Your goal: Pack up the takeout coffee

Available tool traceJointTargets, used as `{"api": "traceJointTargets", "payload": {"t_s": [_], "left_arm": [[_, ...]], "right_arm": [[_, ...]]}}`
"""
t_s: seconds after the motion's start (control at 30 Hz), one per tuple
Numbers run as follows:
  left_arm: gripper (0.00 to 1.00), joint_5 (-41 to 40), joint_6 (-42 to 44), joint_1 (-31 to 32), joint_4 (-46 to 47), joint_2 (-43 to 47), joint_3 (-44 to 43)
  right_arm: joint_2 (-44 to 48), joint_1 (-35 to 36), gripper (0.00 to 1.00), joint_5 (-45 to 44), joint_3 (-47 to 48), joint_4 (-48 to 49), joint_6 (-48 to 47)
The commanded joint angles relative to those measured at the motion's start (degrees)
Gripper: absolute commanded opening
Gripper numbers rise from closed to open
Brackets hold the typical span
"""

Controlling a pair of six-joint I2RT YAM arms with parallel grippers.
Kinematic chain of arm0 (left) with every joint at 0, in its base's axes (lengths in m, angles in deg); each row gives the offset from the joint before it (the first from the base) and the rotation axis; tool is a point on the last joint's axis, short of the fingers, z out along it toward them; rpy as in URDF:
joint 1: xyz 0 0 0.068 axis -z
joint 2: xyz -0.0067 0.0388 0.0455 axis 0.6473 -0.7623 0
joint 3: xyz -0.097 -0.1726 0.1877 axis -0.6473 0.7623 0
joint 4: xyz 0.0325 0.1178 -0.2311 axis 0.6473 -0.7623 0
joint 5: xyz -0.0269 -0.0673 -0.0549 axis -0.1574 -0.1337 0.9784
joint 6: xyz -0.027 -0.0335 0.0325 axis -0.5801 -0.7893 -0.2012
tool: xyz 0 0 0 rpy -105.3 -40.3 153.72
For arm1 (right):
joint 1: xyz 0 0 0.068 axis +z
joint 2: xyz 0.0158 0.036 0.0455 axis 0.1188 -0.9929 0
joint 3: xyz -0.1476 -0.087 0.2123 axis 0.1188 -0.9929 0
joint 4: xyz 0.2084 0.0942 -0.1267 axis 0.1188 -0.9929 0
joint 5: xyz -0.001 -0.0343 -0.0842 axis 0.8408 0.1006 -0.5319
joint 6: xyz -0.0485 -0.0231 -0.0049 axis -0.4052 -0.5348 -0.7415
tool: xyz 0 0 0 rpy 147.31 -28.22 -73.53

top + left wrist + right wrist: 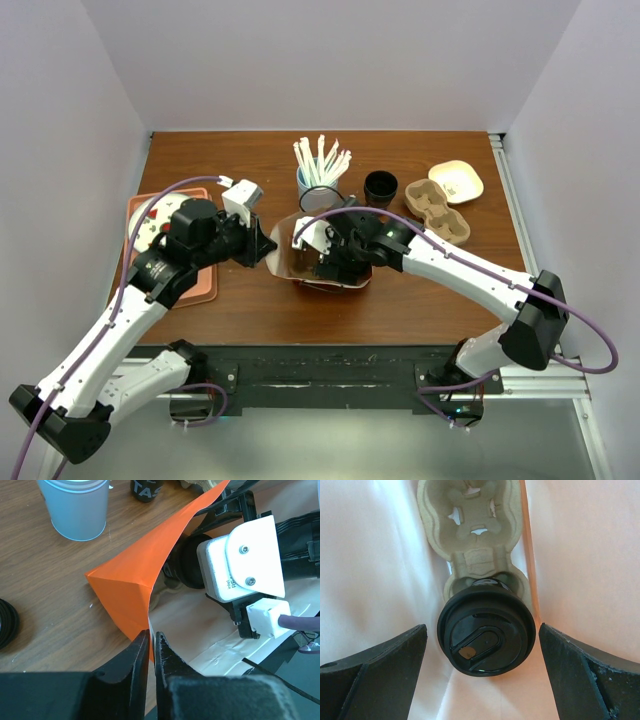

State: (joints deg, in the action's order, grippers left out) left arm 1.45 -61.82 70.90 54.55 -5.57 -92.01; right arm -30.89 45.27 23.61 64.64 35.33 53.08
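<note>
White walls (330,60), wooden table (255,315), left claw (150,636) pinching orange bag (150,565), right claw (481,630) spread around takeout coffee (487,637)

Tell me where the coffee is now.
Right wrist view: the coffee sits in the near pocket of the carrier inside the bag, centred in the open right tool.

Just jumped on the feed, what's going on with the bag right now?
The left gripper pinches the rim of the orange paper bag, holding it open. The right gripper is inside the bag, jaws wide either side of the lidded takeout coffee without touching it. The coffee sits in one pocket of a pulp cup carrier lying in the bag.
</note>
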Motion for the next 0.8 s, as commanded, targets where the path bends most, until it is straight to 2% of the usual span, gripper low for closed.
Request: {"api": "traceJointTargets", "payload": {"t_s": [0.0,0.3,0.63,0.77], "left_arm": [[0.16,-0.5,0.1,0.0,0.0,-0.3,-2.8],[0.19,0.0,0.2,0.1,0.4,-0.7,-3.5],[0.24,-0.3,0.5,0.0,0.9,-1.3,-4.1],[0.25,-0.5,0.2,0.0,1.3,-1.8,-4.1]], "right_arm": [[0.8,-0.3,0.99,-1.5,2.8,0.7,-0.5],[0.8,-1.6,0.97,-0.1,3.3,1.1,-0.3],[0.8,-2.6,0.77,1.7,4.1,1.1,-1.2],[0.5,-3.1,0.74,2.6,4.7,0.8,-1.6]]}}
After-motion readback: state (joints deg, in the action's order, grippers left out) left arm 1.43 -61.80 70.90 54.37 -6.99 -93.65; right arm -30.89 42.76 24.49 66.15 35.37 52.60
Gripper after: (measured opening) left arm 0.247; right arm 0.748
